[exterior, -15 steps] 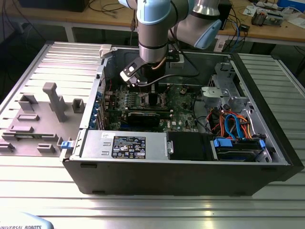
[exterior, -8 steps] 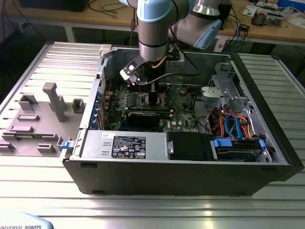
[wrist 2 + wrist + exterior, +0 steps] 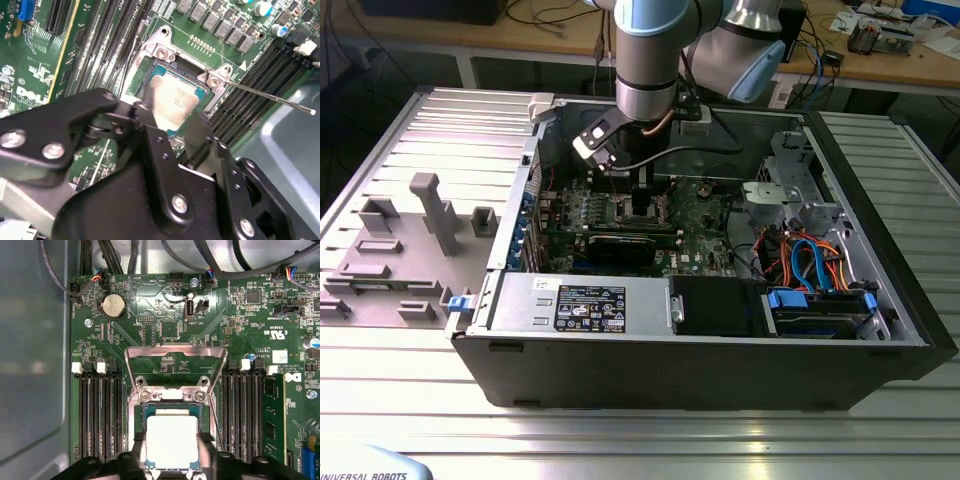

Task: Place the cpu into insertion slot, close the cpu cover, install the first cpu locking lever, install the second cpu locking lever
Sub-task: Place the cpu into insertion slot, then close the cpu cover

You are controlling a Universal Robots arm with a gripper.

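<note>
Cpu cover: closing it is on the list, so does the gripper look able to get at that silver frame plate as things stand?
Probably yes: the thin square silver cpu cover stands swung open past the silver-grey square cpu, nothing lying over it, and the gripper is right at the cpu.

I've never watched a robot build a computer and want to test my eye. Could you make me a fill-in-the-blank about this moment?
1. The cpu cover is swung ___, clear of the insertion slot.
2. The gripper hangs directly over the cpu, whose flat top is ___ in colour.
3. Long memory slots run along ___ sides of the insertion slot.

Missing words: open; silver-grey; both.
</note>
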